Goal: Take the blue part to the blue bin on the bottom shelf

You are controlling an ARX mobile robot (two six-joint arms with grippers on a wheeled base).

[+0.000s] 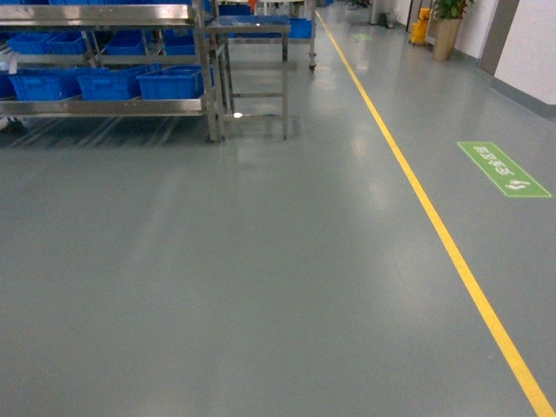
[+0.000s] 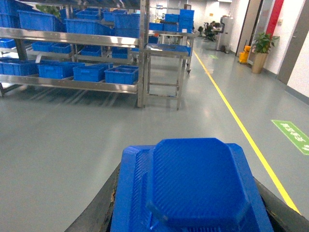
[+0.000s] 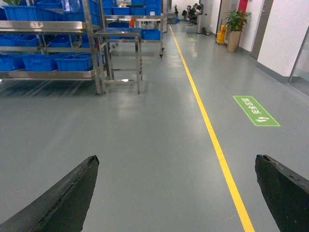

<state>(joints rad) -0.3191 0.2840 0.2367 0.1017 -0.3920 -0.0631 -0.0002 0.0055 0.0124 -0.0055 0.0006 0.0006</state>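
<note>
— Head view first: where's the bottom shelf?
— Far left corner of the floor, on the steel rack. Blue bins sit in a row along its front lip.
— And the blue part?
— Left wrist view: it fills the lower middle, clamped between the left gripper's dark fingers.
— The right gripper?
— Spread wide, nothing between its fingers, just floor and a yellow line.
— Anything beside the rack?
— A small steel table at its right end.

Blue part, smooth-faced; blue bins; grey floor, yellow line.
</note>
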